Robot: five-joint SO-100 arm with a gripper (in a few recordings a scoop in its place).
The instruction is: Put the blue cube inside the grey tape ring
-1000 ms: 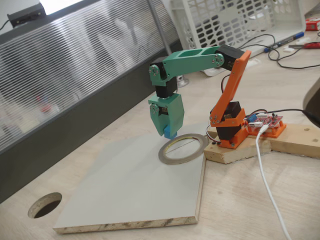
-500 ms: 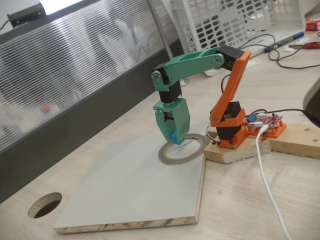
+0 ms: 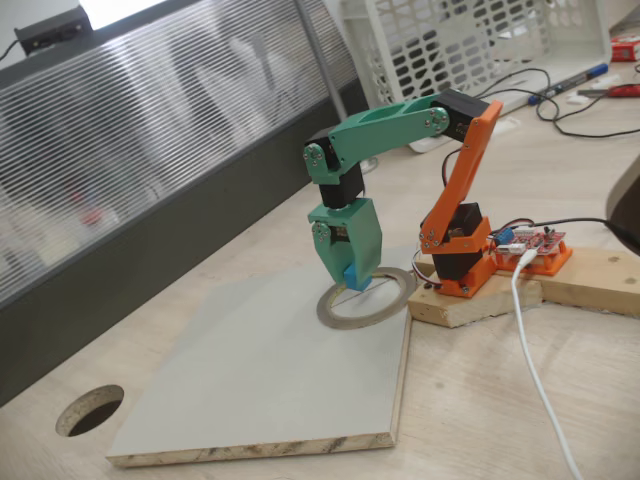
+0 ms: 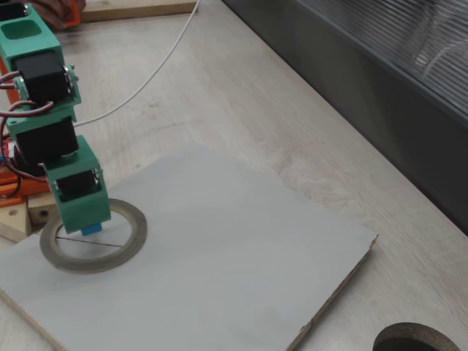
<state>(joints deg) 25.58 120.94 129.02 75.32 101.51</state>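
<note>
The blue cube (image 3: 352, 276) (image 4: 91, 229) is pinched between the green fingers of my gripper (image 3: 350, 272) (image 4: 88, 223), which is shut on it and points straight down. It hangs low over the opening of the grey tape ring (image 3: 336, 315) (image 4: 130, 245), near the ring's far-left part in a fixed view and toward its far side in the other. Whether the cube touches the board inside the ring, I cannot tell. The ring lies flat on the pale grey board (image 3: 250, 380) (image 4: 234, 248), close to the arm's orange base (image 3: 458, 250).
A round dark hole (image 3: 90, 410) (image 4: 413, 340) is cut through the tabletop beyond the board's corner. The base stands on a wooden block (image 3: 580, 275) with a red circuit board and a white cable (image 3: 535, 370). A dark panel wall (image 3: 150, 250) runs along the table's far side.
My gripper has moved right and down with the cube, from beside the ring's outer edge to low over its opening. In the last half second it barely moved.
</note>
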